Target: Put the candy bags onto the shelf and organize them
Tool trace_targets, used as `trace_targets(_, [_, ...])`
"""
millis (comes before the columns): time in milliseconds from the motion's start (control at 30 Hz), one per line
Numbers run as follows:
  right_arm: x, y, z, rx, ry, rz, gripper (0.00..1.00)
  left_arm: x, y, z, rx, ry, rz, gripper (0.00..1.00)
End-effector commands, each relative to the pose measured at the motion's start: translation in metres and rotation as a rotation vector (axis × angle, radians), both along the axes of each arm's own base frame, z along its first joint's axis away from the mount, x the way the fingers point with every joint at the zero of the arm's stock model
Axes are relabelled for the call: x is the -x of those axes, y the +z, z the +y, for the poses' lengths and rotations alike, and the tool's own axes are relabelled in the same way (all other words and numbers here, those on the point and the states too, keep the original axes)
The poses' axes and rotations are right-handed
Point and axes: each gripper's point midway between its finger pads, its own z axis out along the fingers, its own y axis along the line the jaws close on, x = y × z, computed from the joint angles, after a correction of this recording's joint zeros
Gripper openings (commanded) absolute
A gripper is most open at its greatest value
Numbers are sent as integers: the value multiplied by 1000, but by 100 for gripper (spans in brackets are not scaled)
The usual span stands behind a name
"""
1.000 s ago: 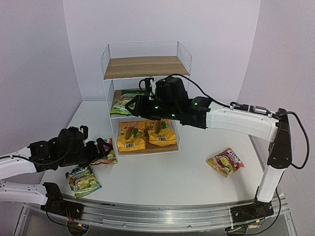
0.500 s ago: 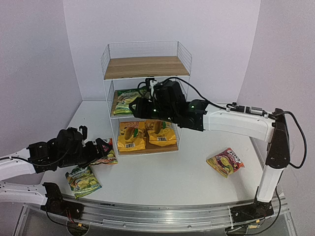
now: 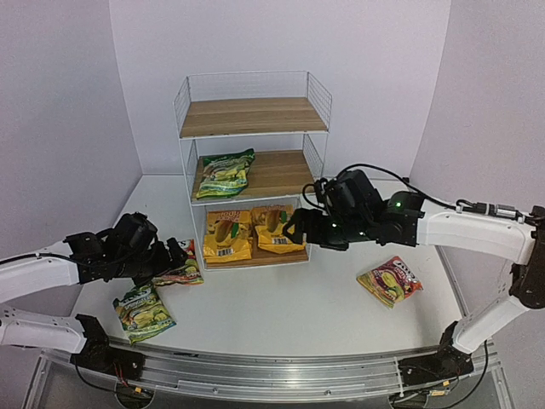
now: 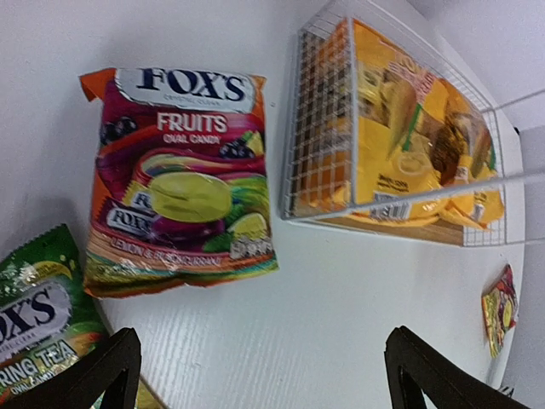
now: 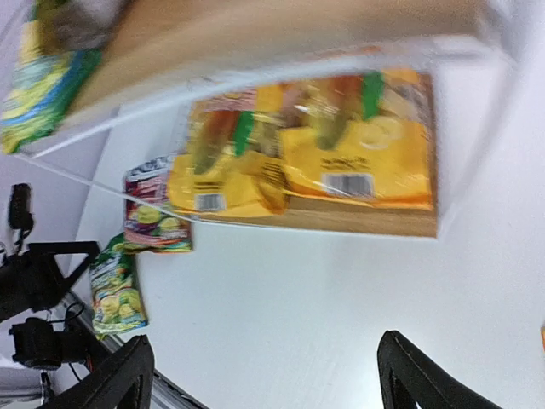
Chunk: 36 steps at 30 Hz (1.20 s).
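Note:
The shelf [image 3: 252, 117] stands at the back of the table. A green candy bag [image 3: 223, 173] lies on its middle board. Two yellow-orange bags [image 3: 228, 234] [image 3: 279, 228] lie on the bottom board, also in the right wrist view [image 5: 226, 166] [image 5: 358, 145]. A red fruit bag [image 3: 182, 270] [image 4: 183, 183] and a green bag [image 3: 143, 308] [image 4: 38, 324] lie on the table left of the shelf. Another red bag [image 3: 390, 279] lies at the right. My left gripper [image 3: 174, 254] [image 4: 264, 375] is open and empty beside the left red bag. My right gripper [image 3: 294, 228] [image 5: 264, 375] is open and empty in front of the bottom tier.
The top board of the shelf is bare. The shelf's wire side [image 4: 328, 128] stands just right of the left red bag. White walls close in on the table at left, back and right. A metal rail [image 3: 281, 371] runs along the near edge.
My right arm has pulled back out of the middle tier, down and to the right, leaving the green bag on that board. My left arm has shifted slightly toward the shelf.

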Motion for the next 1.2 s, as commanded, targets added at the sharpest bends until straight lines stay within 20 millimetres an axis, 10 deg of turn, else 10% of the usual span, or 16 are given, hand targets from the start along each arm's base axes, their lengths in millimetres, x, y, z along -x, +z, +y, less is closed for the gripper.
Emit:
trace_targets(0, [0, -44, -51, 72, -147, 133, 91, -24, 10, 22, -12, 41, -12, 100])
trace_targets(267, [1, -49, -79, 96, -228, 101, 91, -25, -26, 79, -56, 198, 138, 100])
trace_targets(433, [9, -54, -80, 82, -213, 133, 90, 25, -34, 112, -105, 378, 341, 100])
trace_targets(700, [19, -76, -87, 93, -234, 200, 90, 72, -50, 110, -23, 472, 523, 99])
trace_targets(1167, [21, -79, -93, 102, -246, 196, 90, 63, -67, 89, 116, 495, 535, 92])
